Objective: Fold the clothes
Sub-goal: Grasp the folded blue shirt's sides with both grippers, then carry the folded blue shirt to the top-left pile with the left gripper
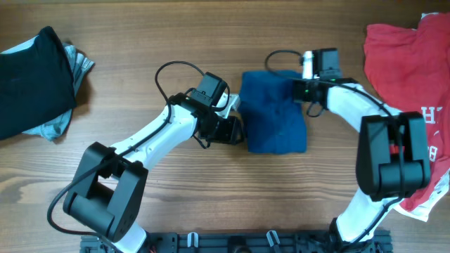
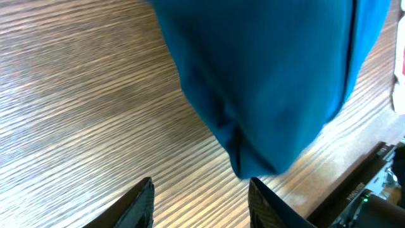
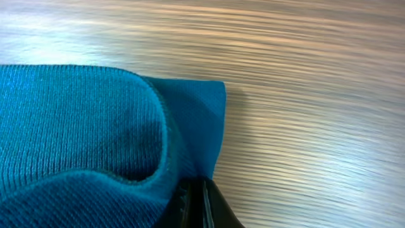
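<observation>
your left gripper: jaws spread, empty, right beside the blue shirt | your right gripper: pinching the shirt's corner

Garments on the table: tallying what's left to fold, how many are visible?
4: blue shirt centre, red shirt right, black garment and grey one beneath it far left. More may be hidden.

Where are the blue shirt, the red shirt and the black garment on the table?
blue shirt (image 1: 274, 116), overhead view, middle of folded bundle
red shirt (image 1: 395, 53), overhead view, upper plain part
black garment (image 1: 29, 83), overhead view, middle of dark cloth
</observation>
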{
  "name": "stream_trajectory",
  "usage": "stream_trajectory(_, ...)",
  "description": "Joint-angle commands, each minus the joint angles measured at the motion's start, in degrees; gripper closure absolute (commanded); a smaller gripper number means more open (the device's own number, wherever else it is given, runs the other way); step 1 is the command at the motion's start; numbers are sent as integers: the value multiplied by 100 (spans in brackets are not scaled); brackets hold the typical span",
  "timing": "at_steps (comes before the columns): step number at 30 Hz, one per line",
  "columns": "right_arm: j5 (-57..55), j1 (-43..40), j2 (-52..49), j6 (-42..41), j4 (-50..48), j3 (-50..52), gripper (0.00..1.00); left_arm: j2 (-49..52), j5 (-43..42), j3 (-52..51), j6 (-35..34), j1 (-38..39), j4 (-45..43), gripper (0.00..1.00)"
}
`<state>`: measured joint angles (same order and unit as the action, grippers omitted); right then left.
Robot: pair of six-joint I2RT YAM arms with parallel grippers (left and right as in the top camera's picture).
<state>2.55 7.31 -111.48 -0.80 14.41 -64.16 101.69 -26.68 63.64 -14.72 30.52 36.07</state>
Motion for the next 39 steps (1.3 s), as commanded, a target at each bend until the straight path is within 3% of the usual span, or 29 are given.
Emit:
stream_trajectory(1,684,734,-243,282,105,103,94,-96,796,2,-422,-240,22,49)
stream_trajectory(4,713,1279,-240,-111,125,103,92,-249,789,2,-531,-876,-205,43)
stream_trajectory(9,564,1145,-240,-546,168,103,86,-223,798,2,-699,-1180,-435,31)
stream_trajectory(13,614,1038,-240,-577,275,103,87,17,850,0,-1023,-1121,-343,31)
stream_trajectory(22,649,1038,-240,-577,490,103,86,955,605,0,-1021,-1038,-1283,29)
stream_trajectory(23,651,1038,-240,-579,492,103,86,975,339,0,-1021,-1038,-1497,37)
stream_trajectory(25,651,1038,-240,-579,490,103,86,975,264,0,-1019,-1012,-1602,78)
stream_trajectory(28,649,1038,-227,-579,492,103,82,968,345,2,-949,-1016,-1641,96)
stream_trajectory(30,645,1036,-85,-568,498,83,78,798,743,15,-800,-1104,-1698,96)
stream_trajectory(34,647,852,863,-557,984,-474,52,-37,1252,127,-802,-1714,-1727,96)
stream_trajectory(36,625,721,1574,-516,990,-553,46,-553,1513,127,-785,-2280,-1722,96)
stream_trajectory(39,627,592,2083,-520,994,-553,45,-940,1926,129,-249,-2872,-1729,96)
